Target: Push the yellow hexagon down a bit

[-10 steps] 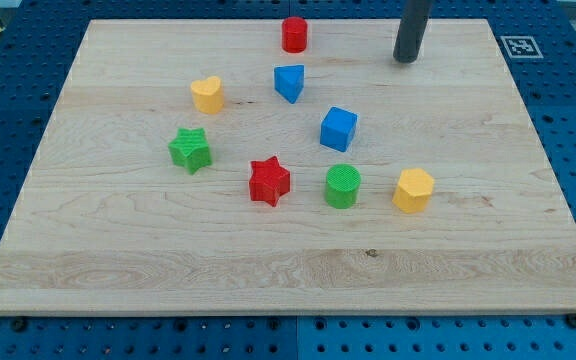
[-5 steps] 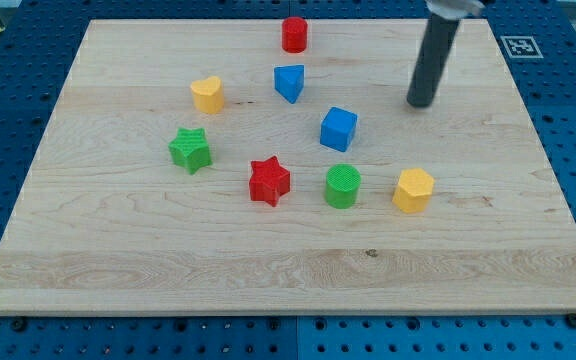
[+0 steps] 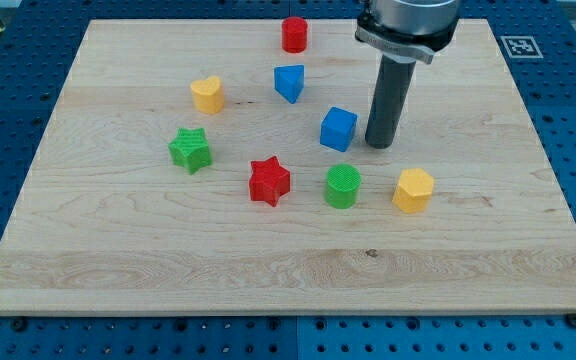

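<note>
Moved down-left, my tip (image 3: 380,144) stands beside the blue cube (image 3: 338,128), above the upright, untouched yellow hexagon (image 3: 413,190); no jaws.

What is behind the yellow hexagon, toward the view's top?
Above the yellow hexagon lies bare board, then my tip, up-left of it, apart, beside the blue cube. The rod covers a strip of board behind it.

The board (image 3: 168,250) is pale, light-brown wood with fine grain lines, lying on a blue perforated surface (image 3: 8,120). The rod is dark grey, down to the tip (image 3: 379,145). The hexagon (image 3: 413,190) and heart (image 3: 207,95) are yellow; the star (image 3: 190,150) and ribbed-topped cylinder (image 3: 343,186) are green; another star (image 3: 269,181) and cylinder (image 3: 294,34) are red; the cube (image 3: 338,128) and a wedge-like block (image 3: 289,82) are blue. A black-and-white marker (image 3: 519,46) sits at the board's corner.
</note>
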You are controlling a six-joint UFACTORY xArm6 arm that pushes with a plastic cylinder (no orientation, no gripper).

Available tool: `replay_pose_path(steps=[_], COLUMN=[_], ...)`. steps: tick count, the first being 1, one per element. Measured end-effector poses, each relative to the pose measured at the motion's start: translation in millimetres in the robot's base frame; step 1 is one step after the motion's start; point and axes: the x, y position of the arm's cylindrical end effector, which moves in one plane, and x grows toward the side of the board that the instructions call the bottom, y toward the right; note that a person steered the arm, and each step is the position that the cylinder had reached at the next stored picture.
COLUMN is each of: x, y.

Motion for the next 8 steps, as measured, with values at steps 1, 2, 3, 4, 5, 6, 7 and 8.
replay_pose_path(steps=[1, 2, 3, 4, 5, 6, 7, 8], x=[30, 33, 37, 43, 55, 62, 55, 39], y=[-21, -23, -4, 42, 76, 62, 29, 15])
